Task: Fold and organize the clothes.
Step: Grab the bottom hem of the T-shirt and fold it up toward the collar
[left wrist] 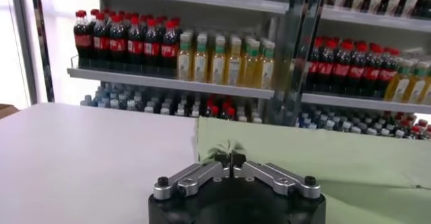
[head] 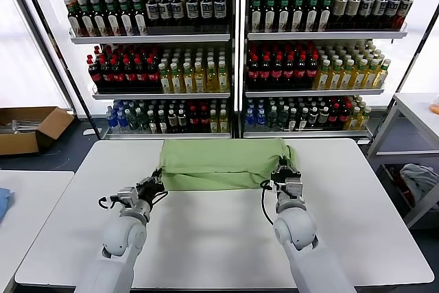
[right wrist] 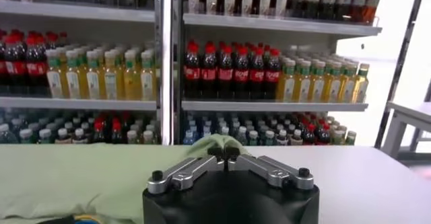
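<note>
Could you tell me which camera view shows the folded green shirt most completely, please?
The head view: the whole green shirt lies folded on the white table, the left gripper and right gripper pinching its near corners. Each wrist view shows only part.

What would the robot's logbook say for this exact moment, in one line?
stage: folding | left gripper: shut on polo shirt | right gripper: shut on polo shirt

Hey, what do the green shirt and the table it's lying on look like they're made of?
The green shirt looks like soft matte knit or cotton-type fabric: it creases, folds flat, and bunches where the left gripper and right gripper pinch its near corners. The exact fibre cannot be told. The table looks like a hard, smooth white laminate or painted board with a faint sheen; which one is unclear.
</note>
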Robot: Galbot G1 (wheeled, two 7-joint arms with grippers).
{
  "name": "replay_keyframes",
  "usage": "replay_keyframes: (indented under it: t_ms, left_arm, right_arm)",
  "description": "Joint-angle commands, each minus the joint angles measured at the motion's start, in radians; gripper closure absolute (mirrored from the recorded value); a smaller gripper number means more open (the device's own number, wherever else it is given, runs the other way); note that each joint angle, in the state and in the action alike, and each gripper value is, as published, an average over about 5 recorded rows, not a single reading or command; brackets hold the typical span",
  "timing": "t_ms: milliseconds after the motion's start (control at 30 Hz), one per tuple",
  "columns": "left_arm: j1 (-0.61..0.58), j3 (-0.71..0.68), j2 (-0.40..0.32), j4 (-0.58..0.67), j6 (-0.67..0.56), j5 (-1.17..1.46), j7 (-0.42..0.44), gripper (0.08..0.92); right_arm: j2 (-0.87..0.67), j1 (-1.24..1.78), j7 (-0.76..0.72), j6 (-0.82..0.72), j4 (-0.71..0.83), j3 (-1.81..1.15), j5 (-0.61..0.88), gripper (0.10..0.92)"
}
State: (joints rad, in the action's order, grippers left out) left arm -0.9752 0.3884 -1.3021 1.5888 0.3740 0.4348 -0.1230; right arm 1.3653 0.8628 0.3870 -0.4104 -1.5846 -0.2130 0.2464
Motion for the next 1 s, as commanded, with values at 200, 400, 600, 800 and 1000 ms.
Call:
replay_keyframes:
  t_ms: [200, 400, 600, 800, 1000]
  left_arm:
    - [0.074, -0.024, 0.009, -0.101, 0.009, 0.000, -0.001, 0.916]
    - [0.078, -0.017, 0.013, -0.072, 0.009, 0.003, -0.003, 0.851]
    - [0.047, -0.009, 0.023, 0.013, 0.056, 0.007, -0.022, 0.679]
    - [0.001, 0.001, 0.035, 0.096, 0.115, 0.010, -0.034, 0.506]
    - [-0.056, 0.015, 0.026, 0.171, 0.150, 0.016, -0.042, 0.333]
  right_arm:
    - [0.024, -0.097, -0.014, -0.021, 0.156, 0.019, 0.000, 0.919]
    - [0.066, -0.119, 0.010, 0.022, 0.160, 0.003, 0.051, 0.836]
    - [0.084, -0.106, 0.072, -0.005, 0.084, -0.002, 0.125, 0.663]
    - [0.082, -0.079, 0.133, -0.046, 0.001, -0.008, 0.144, 0.490]
    - [0.063, -0.023, 0.177, -0.129, -0.095, -0.026, 0.145, 0.316]
